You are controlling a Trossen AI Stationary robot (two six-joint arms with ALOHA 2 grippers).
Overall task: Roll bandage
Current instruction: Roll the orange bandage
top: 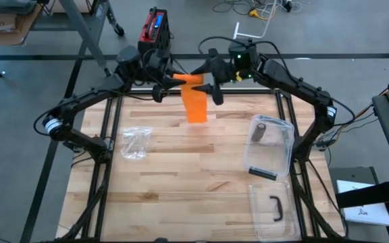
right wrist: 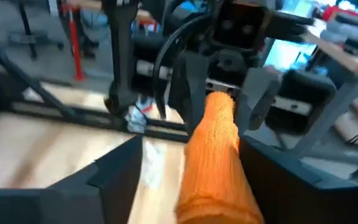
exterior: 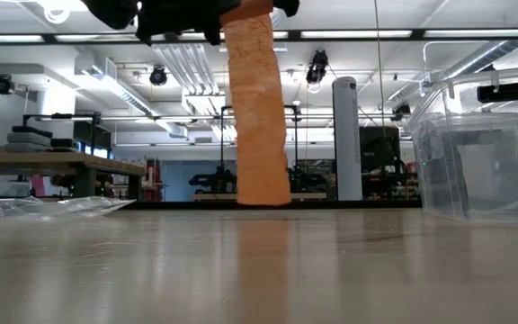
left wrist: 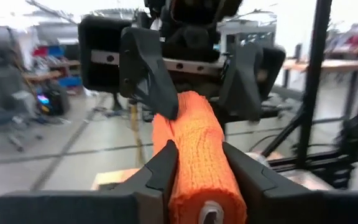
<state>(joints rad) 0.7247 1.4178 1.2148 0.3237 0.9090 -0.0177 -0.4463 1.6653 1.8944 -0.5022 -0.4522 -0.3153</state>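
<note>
- High view: both dark arms meet at the far edge of the light wooden slatted desk (top: 181, 175). The left end effector (top: 169, 80) and the right end effector (top: 206, 75) face each other, with the orange woven bandage roll (top: 193, 79) between them; a loose orange strip hangs from it over the desk. A crumpled clear plastic bag (top: 134, 142) lies at the left, an open clear plastic box (top: 271, 145) at the right, its clear lid (top: 274, 209) nearer the front.
- Low view: the bandage strip (exterior: 257, 108) hangs upright from the dark end effectors at the top down to desk level; the clear box (exterior: 479, 148) stands at the right, the bag (exterior: 48, 207) at the left.
- Left wrist view: the left end effector (left wrist: 197, 165) clamps narrowly on the roll (left wrist: 197, 152), both fingers touching it; the right one's fingers (left wrist: 148, 68) stand apart at the roll's far end.
- Right wrist view: the right end effector (right wrist: 188, 171) is spread wide, fingers clear of the roll (right wrist: 215, 155).
</note>
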